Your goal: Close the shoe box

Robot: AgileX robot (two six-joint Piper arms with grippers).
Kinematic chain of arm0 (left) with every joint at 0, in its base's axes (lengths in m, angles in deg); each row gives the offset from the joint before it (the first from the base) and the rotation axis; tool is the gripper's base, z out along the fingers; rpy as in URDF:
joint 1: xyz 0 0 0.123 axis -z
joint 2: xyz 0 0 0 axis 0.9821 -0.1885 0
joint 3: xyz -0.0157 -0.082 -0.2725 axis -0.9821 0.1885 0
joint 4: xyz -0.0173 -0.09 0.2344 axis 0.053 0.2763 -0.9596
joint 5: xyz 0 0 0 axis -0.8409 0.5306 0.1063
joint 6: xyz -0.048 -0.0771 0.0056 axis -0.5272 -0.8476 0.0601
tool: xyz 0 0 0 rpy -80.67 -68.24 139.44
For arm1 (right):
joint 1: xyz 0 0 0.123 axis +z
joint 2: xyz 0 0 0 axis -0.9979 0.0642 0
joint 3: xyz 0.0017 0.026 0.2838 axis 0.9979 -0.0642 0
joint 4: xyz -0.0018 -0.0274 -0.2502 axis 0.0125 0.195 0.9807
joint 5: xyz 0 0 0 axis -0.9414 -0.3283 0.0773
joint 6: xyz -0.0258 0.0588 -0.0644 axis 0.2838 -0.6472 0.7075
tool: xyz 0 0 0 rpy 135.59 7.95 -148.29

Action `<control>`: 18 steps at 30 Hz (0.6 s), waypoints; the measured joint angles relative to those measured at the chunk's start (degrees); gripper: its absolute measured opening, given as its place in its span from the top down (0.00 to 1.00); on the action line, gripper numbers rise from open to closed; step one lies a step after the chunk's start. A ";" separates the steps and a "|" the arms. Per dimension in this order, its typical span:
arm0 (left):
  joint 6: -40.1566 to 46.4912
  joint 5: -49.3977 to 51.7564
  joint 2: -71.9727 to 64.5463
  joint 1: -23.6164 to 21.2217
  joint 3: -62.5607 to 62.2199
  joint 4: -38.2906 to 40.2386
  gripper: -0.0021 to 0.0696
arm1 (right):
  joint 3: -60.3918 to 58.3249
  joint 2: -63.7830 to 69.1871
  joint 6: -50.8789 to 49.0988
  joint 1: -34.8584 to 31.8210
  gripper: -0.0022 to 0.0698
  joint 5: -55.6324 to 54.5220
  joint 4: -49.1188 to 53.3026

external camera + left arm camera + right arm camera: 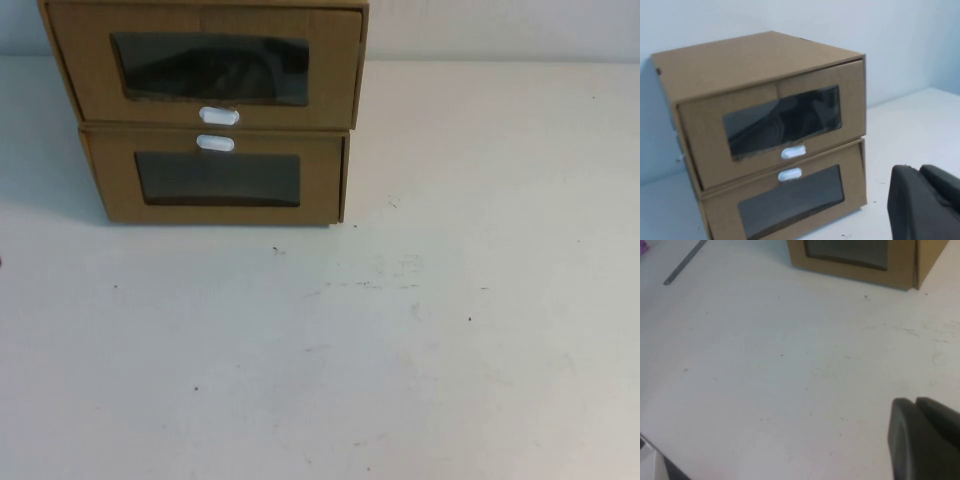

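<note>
Facing the left gripper (922, 200), the shoe box (775, 125) sits nearer it than the right gripper (925, 440); both grippers are closed and empty.

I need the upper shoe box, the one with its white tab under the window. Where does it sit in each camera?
High view: the shoe box is at top left, stacked on the twin box; neither gripper shows.
Left wrist view: the shoe box fills the upper middle, drawer front slightly proud; the left gripper is at the picture's edge.
Right wrist view: not in it; only the twin box, plus the right gripper.
Shared landmark: the twin box.
</note>
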 joint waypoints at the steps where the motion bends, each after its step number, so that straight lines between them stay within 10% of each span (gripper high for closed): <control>1: 0.71 -1.45 2.70 0.00 3.02 1.62 0.98 | -2.28 -0.48 0.00 0.00 0.99 -2.84 -0.40; 18: 1.74 -21.48 19.02 0.00 32.27 5.88 0.98 | -28.88 -0.85 0.00 0.00 0.99 -41.26 -0.89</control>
